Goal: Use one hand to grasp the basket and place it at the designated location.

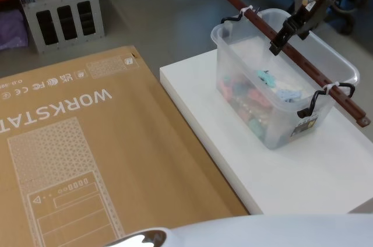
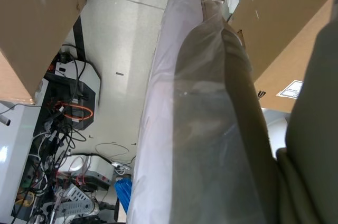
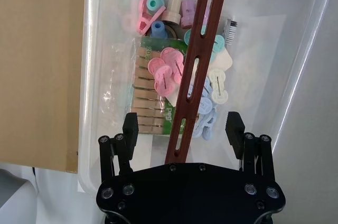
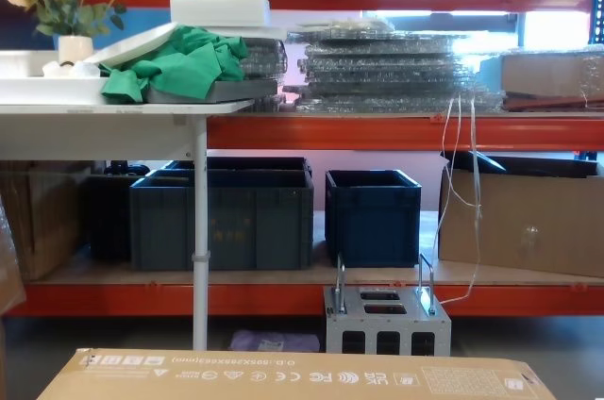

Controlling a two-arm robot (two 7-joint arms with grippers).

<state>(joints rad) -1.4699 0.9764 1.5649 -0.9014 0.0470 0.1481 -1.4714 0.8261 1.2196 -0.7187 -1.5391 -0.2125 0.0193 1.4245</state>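
Right fingers (image 3: 130,127) astride slotted handle (image 3: 196,68) (rust-brown)

Black, screw-studded right hand (image 3: 182,126), two fingers

Cardboard box (image 1: 87,142) close beside basket (image 1: 231,71), brown handle bar (image 1: 303,64) spanning its open top

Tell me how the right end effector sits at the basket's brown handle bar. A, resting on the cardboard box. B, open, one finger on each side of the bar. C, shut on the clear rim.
B: the right end effector is open, its fingers straddling the brown handle bar across the basket.
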